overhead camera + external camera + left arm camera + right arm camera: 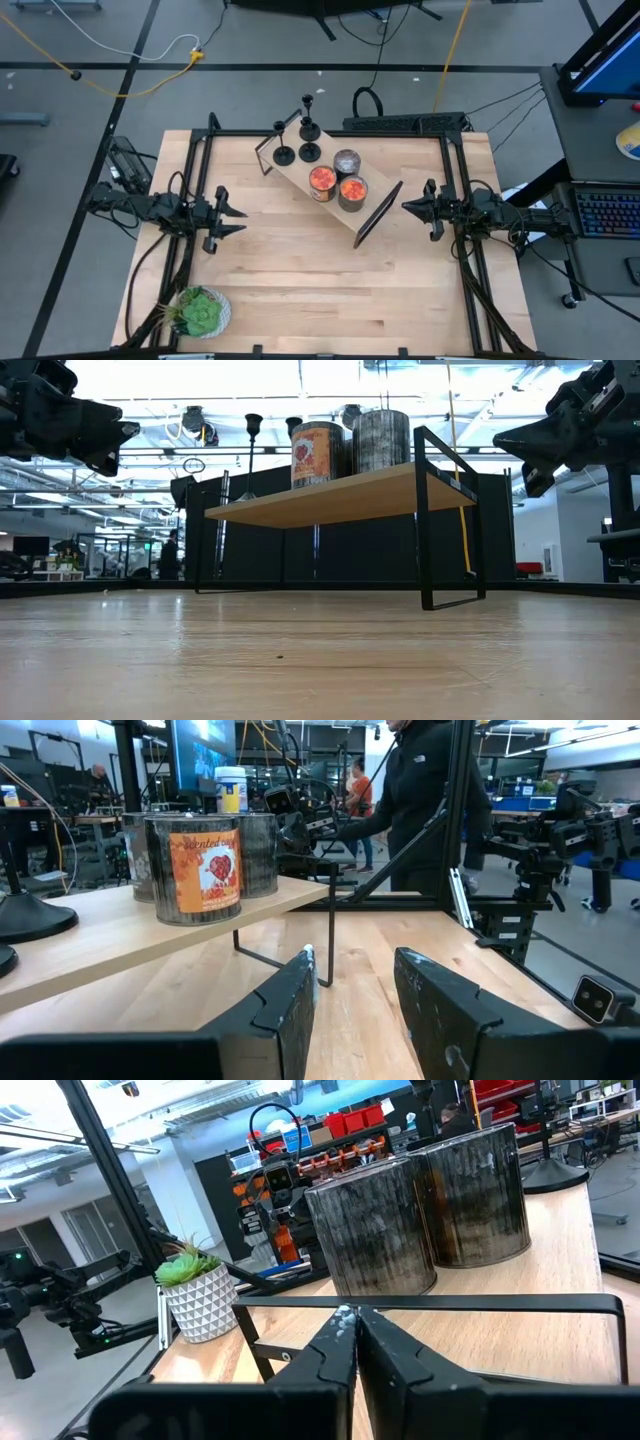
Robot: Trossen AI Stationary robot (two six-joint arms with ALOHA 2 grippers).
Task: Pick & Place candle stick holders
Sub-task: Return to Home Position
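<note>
Black candle stick holders (309,152) stand by their round bases on the far-left end of a raised wooden shelf (290,172). In the low view their tops (253,425) rise above the shelf, and in the left wrist view one base (30,915) shows. My left gripper (238,214) waits open at the table's left, level and clear of the table, pointing toward the shelf. Its fingers (296,995) hold nothing. My right gripper (406,206) waits shut at the table's right, close to the shelf's near-right end. Its fingertips (345,1325) are together and touch nothing.
Three candle jars (338,178) stand mid-shelf, next to the holders. The shelf rests on black metal frame legs (450,525), with room beneath. A potted green plant (200,312) sits at the near-left corner. A person (430,790) stands beyond the table. Bare tabletop (320,280) lies near the front.
</note>
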